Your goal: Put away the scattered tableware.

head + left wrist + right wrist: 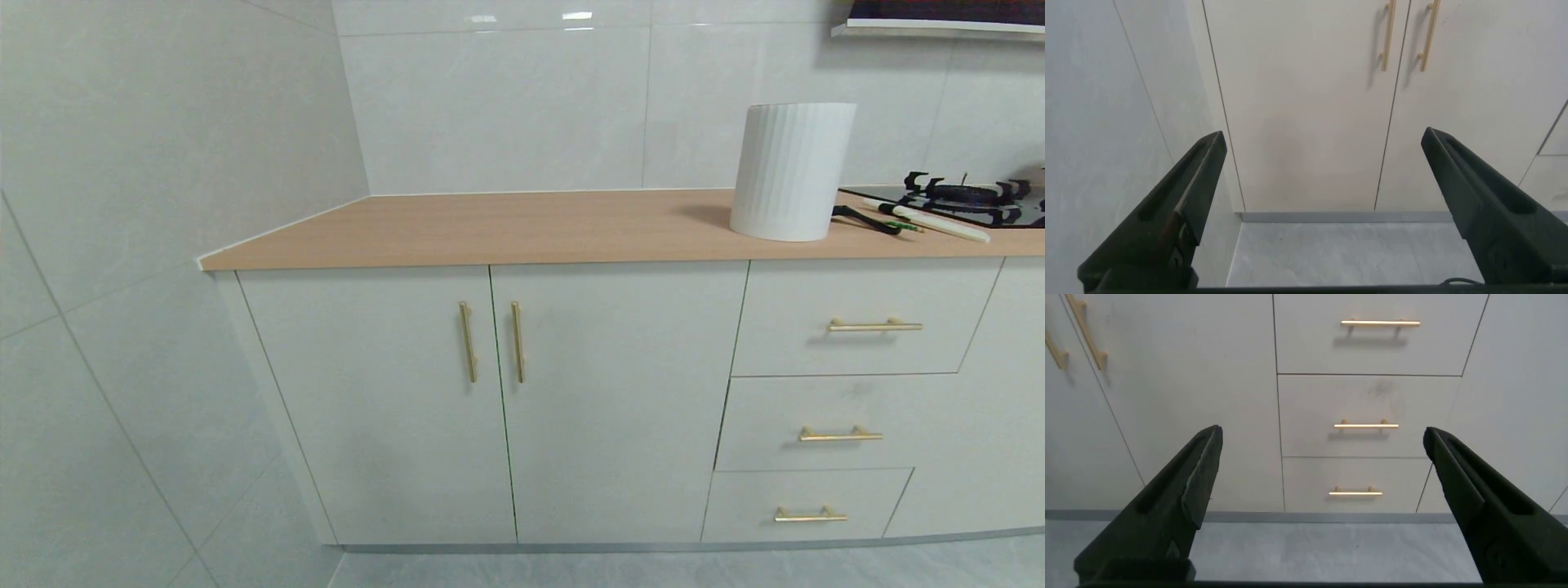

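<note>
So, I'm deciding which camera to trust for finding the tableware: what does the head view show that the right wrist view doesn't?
Only the head view: the wooden countertop, the white ribbed container standing on it, and the utensils lying beside the stove. Only the right wrist view: the right gripper, its fingers spread open and empty. Both: the three drawers with gold handles, the gold door handles and the grey floor.

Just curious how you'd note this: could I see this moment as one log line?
left pincer: open, empty, facing doors | right pincer: open, empty, facing drawers | utensils: on counter by canister
</note>
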Controlling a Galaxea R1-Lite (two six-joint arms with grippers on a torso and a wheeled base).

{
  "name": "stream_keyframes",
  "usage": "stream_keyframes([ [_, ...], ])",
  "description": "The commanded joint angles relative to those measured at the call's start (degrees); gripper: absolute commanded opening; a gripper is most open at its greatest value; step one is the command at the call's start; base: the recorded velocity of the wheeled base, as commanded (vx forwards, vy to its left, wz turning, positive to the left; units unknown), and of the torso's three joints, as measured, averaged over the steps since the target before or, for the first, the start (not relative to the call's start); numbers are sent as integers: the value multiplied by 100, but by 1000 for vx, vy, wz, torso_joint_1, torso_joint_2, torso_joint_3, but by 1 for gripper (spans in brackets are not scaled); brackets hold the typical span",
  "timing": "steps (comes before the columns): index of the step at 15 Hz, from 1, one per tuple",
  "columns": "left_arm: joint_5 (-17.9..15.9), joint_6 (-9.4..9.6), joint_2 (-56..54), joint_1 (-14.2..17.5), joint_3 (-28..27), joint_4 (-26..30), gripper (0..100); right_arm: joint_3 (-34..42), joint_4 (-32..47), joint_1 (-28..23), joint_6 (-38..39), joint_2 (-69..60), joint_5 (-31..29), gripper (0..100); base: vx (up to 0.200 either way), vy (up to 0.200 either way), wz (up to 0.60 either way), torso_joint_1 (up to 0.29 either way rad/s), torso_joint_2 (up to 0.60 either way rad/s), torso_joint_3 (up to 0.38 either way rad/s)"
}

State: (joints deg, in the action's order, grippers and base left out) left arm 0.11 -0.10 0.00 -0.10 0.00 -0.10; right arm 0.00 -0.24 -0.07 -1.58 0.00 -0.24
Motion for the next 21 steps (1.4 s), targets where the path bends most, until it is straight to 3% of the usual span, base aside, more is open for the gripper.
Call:
stream_keyframes([
  [1, -2, 1, 0, 1, 0, 1, 100, 0, -2, -1, 9, 18, -2, 100, 0, 0, 0, 0, 0, 0],
  [21, -2, -8, 0, 1, 0, 1, 100, 0, -2, -1, 27, 18, -2, 100, 0, -190, 0, 3, 1, 3],
])
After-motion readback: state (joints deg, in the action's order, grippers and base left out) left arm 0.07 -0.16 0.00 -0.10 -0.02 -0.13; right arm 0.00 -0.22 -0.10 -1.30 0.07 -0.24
